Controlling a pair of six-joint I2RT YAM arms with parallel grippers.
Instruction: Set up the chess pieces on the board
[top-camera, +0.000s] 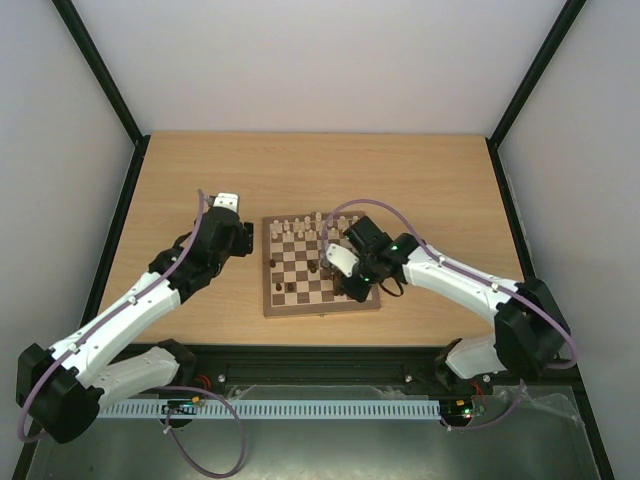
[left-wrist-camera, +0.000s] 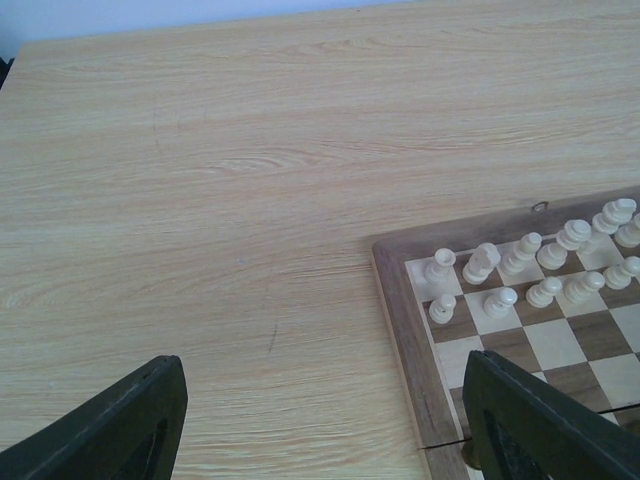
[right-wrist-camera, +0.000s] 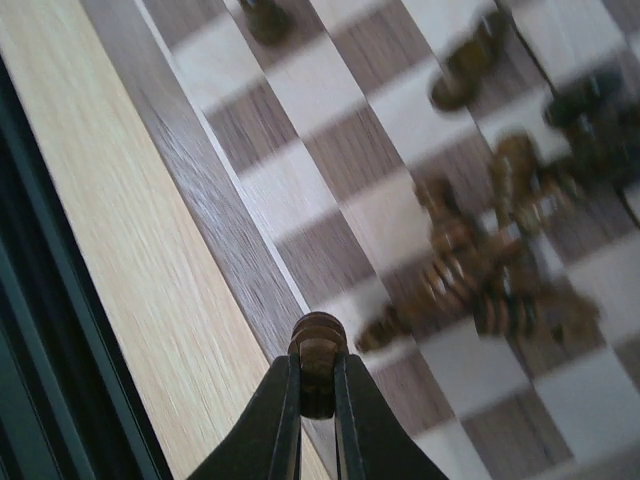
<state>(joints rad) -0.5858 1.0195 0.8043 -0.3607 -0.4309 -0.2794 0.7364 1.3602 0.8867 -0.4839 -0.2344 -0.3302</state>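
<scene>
Board (top-camera: 320, 309) sits mid tabletop (left-wrist-camera: 250, 150), between my two arms. My right end effector (right-wrist-camera: 318, 392) is clamped on one dark piece (right-wrist-camera: 318, 345), pinched high at the round head with the body hanging below the fingertips; I read that grip as keeping the base free for setting it down. It hangs over the board's brown border next to the edge squares, but the view is blurred, so I cannot tell which square. The other dark pieces (right-wrist-camera: 480, 285) lie in a jumble close by, several on their sides, so that side looks unsorted. The pale pieces (left-wrist-camera: 520, 265) stand upright in the two far rows. My left end effector (left-wrist-camera: 320, 430) has its fingers wide apart and holds nothing, parked over bare tabletop just beside the board's far-left corner, probably to stay clear of the right arm.
</scene>
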